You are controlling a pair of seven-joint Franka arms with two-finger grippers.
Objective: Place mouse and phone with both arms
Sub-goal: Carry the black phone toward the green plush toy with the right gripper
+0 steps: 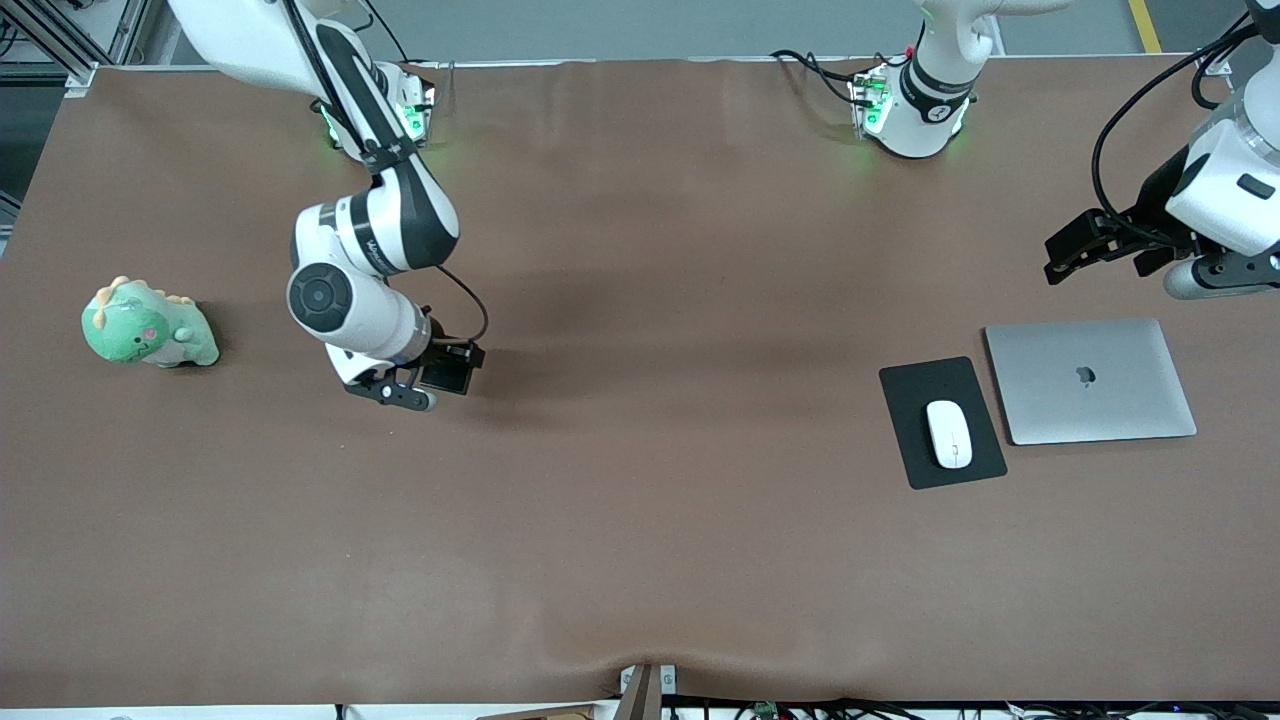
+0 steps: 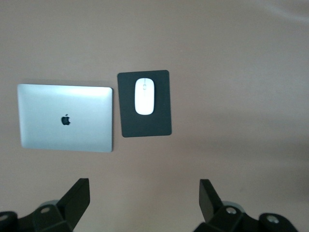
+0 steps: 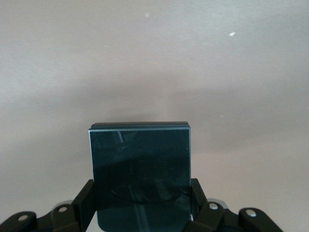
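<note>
I have the right end effector point(image 1: 415, 385) clenched on the phone point(image 1: 446, 367), holding it up over bare worktop point(image 1: 640, 520) toward the right arm's end, with the green plush dinosaur point(image 1: 148, 325) well apart from it. In the right wrist view the phone point(image 3: 140, 176) sits pinched by its sides between the fingers point(image 3: 83, 195), with most of its length jutting out past them. The left end effector point(image 1: 1085, 245) hangs released over the worktop high above the laptop's point(image 1: 1090, 380) end of the scene, jaws spread wide and holding nothing. The mouse point(image 1: 948, 432) already lies on the black mouse pad point(image 1: 925, 380), which sits just beside the closed laptop, so I judge the phone is the part left. My worry is the grip: a glossy slab held by a short stretch of its edges could pivot or slip if I swing the arm quickly. The two arms are well apart, so I would keep the left one parked clear.
</note>
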